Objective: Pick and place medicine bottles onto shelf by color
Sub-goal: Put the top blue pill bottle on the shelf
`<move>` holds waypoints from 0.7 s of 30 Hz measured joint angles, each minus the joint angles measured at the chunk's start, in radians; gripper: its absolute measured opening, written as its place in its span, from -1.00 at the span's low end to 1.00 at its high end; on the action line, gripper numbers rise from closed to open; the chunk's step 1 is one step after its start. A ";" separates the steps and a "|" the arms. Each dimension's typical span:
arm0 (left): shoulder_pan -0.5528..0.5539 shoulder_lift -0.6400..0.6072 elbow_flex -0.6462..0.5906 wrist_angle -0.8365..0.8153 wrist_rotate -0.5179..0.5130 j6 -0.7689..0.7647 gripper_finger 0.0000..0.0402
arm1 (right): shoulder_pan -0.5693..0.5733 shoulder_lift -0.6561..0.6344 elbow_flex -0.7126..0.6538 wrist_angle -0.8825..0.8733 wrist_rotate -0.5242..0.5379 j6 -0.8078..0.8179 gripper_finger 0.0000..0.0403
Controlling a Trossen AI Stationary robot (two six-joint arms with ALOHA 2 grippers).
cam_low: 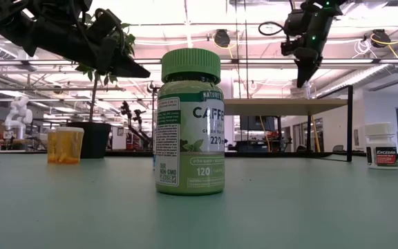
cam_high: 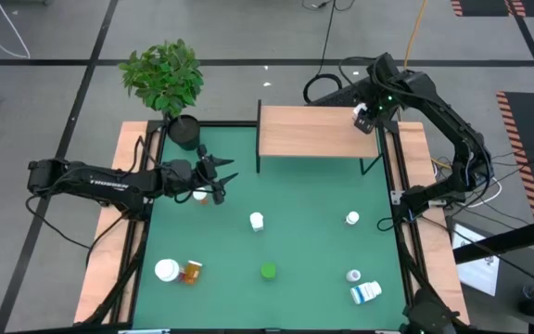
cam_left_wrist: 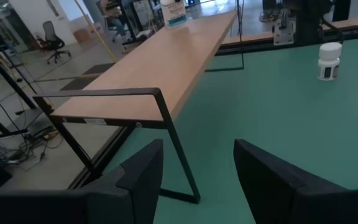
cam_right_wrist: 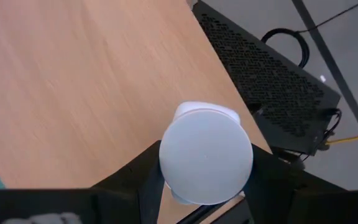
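Shelf (cam_high: 313,130) stands at the far edge of the green table (cam_high: 304,250), and the right gripper (cam_high: 366,118) is poised over its right end, fingers on either side of a white-capped bottle (cam_right_wrist: 206,154) that sits on the wood near the board's corner. From the right wrist view the fingers look to be against the cap's sides, though whether they are pressing it or just beside it is hard to tell. The left gripper (cam_high: 219,173) hangs above the table on the left side, near the potted plant (cam_high: 167,79), its fingers apart and holding nothing. Other bottles are scattered on the green surface: an orange bottle (cam_high: 192,272) lying next to a white bottle (cam_high: 166,270) near the front left, a green bottle (cam_high: 268,271) upright near the front centre, a small white bottle (cam_high: 257,221) in the middle, another (cam_high: 352,218) towards the right, and a blue-labelled bottle (cam_high: 366,293) lying on its side at the front right.
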State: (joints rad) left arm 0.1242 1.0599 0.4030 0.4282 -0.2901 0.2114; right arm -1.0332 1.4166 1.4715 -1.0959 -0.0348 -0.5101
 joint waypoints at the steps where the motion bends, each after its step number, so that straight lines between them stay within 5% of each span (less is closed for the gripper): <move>1: 0.000 0.000 0.000 0.000 0.000 -0.004 0.00 | 0.000 0.000 0.000 0.000 -0.009 -0.014 -0.11; 21: 0.000 0.000 0.000 -0.016 0.000 -0.007 0.00 | 0.001 0.000 0.000 0.032 0.021 -0.105 0.05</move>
State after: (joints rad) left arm 0.1242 1.0600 0.4030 0.4126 -0.2901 0.2044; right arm -1.0325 1.4170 1.4715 -1.0635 -0.0138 -0.6155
